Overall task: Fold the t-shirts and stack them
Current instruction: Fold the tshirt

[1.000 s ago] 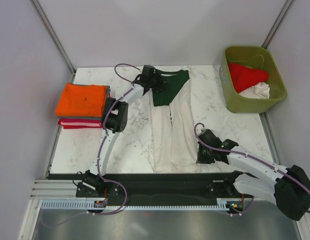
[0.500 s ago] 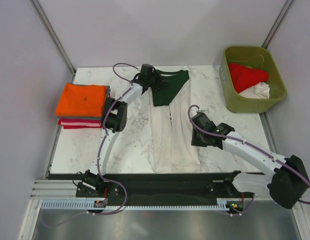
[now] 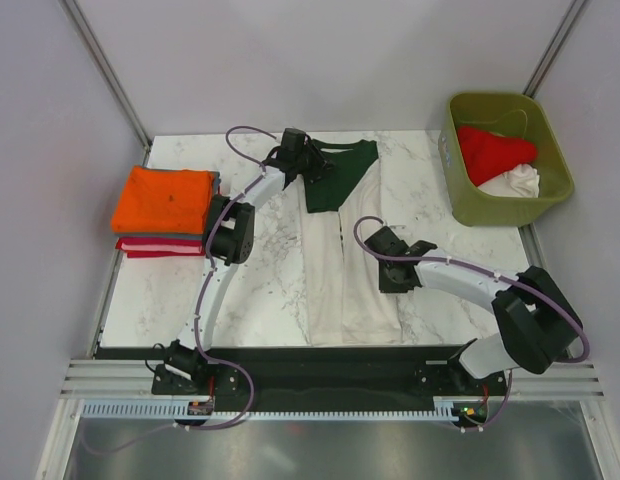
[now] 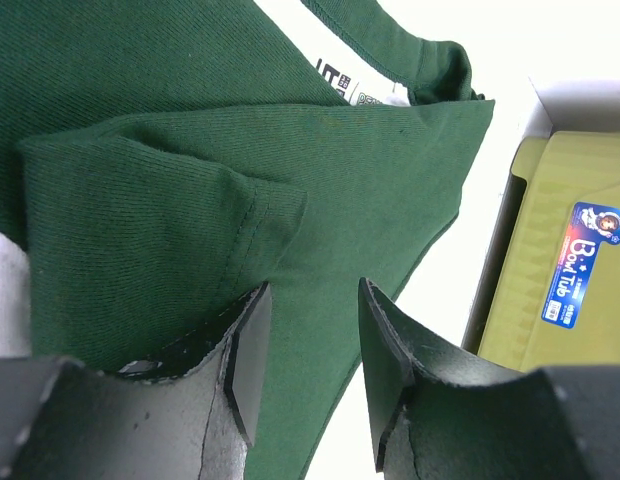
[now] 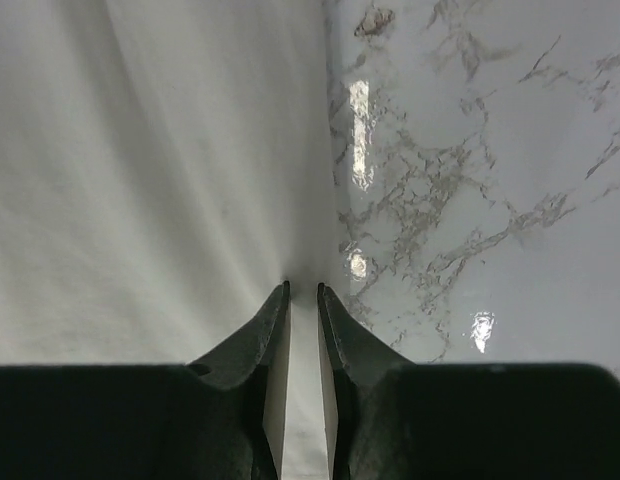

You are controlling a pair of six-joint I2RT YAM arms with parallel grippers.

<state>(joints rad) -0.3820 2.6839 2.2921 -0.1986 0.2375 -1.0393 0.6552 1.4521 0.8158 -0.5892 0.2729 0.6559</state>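
A cream t-shirt with dark green sleeves lies folded lengthwise down the table's middle. My left gripper hovers over the green sleeve and collar at the far end. Its jaws stand open, with green cloth below them and nothing pinched. My right gripper is at the shirt's right edge. Its fingers are nearly together on the cream cloth, which puckers at the tips. Folded orange and red t-shirts are stacked at the left.
An olive-green bin stands at the far right, holding a red t-shirt and a white one. The bin's wall with its label shows beside the left gripper. Bare marble lies right of the cream shirt.
My right arm swung from near the front edge away along the cream shirt's right edge, and its jaws opened, then narrowed on the cloth. The left arm stayed put.
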